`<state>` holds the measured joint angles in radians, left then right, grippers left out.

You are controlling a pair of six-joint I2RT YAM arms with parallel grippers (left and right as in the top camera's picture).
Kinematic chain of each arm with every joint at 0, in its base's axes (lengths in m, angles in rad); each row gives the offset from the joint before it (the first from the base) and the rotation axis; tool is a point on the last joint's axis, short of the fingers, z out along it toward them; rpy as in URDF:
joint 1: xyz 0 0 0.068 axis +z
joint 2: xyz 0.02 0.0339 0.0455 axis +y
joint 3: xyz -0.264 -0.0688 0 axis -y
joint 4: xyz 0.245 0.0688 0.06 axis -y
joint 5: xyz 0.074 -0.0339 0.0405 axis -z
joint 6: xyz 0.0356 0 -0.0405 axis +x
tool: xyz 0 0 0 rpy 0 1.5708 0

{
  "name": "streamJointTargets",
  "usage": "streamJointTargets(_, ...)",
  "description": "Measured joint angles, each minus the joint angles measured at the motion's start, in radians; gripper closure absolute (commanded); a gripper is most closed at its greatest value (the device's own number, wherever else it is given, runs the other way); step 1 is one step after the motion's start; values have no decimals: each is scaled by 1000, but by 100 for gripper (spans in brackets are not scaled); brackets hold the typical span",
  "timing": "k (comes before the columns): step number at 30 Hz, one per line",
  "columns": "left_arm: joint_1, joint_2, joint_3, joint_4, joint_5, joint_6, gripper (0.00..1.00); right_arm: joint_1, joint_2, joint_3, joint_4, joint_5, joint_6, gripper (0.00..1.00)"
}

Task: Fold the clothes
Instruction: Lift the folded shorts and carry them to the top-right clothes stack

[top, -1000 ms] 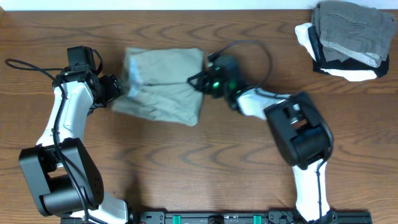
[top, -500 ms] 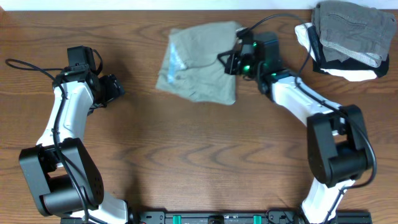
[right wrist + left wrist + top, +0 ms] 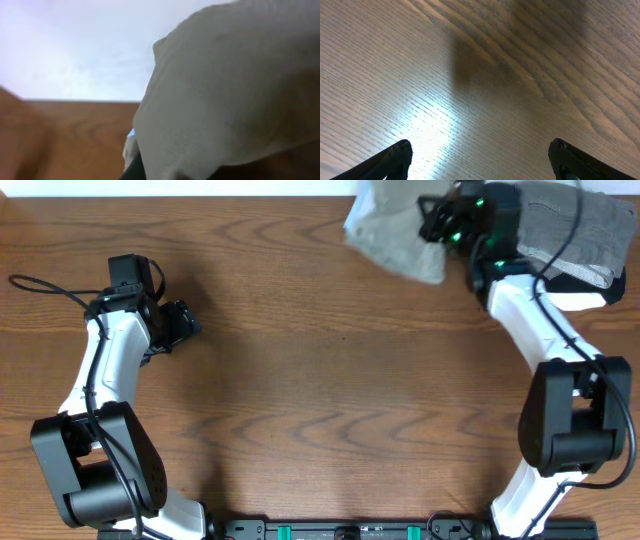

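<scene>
Since the shorts (image 3: pixel 395 230) look folded into a compact bundle, I'd say folding's basically done. The right tool (image 3: pixel 432 222) grips them at the far edge of the surface (image 3: pixel 330 380), beside the folded stack (image 3: pixel 575 230). Only stacking left. The left tool (image 3: pixel 190 321) is released, empty.

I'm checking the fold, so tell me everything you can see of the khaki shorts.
The shorts are a pale khaki-green folded bundle of soft, finely ribbed cloth, at the far edge of the table, partly cut off by the overhead view's top. The right gripper looks clamped on their right edge, beside the pile of other garments. Its wrist view shows blurred cloth close up. No waistband or pockets show; they are lifted off the table.
</scene>
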<state>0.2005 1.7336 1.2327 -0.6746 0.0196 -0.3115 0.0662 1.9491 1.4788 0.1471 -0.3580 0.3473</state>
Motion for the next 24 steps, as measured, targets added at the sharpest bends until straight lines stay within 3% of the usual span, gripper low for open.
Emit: streamJointTargets(24,0,0,0,-25,0,0,12,-420,0,26,129,-11,25,99)
